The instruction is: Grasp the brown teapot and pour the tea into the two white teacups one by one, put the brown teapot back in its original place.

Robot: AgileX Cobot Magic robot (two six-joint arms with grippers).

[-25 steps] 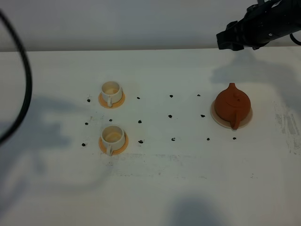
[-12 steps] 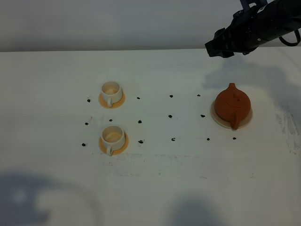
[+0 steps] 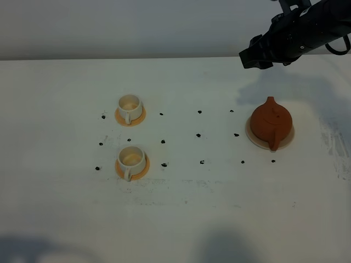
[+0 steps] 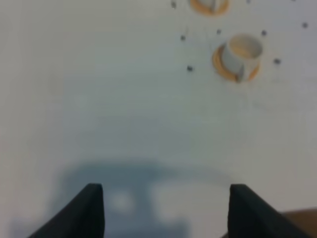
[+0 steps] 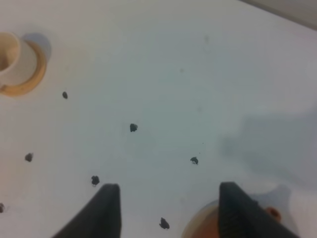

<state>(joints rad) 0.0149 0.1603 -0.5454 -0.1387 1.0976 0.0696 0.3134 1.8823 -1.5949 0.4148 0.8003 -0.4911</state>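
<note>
The brown teapot (image 3: 270, 121) sits on its pale coaster, the original place (image 3: 250, 135), at the table's right side. The two white teacups, far cup (image 3: 129, 104) and near cup (image 3: 131, 158), stand on orange saucers at the left. My right gripper (image 3: 251, 56) hovers open above the table, behind and left of the teapot and apart from it. The right wrist view shows its fingers (image 5: 107, 210) wide apart, the teapot (image 5: 210, 229) low between them and one teacup (image 5: 9, 58) at the edge. My left gripper (image 4: 166, 210) is open and empty over bare table, with the near teacup (image 4: 240, 51) ahead.
Small black marks (image 3: 199, 134) dot the white table (image 3: 181, 208) between cups and teapot. The table's far edge meets a grey wall (image 3: 137, 27). An orange saucer (image 4: 210, 6) of the other cup shows at the edge of the left wrist view.
My right arm has shifted left and stopped behind the teapot. The dark cable at the left edge has left the view, and the left arm's shadow has slid toward the near edge.
</note>
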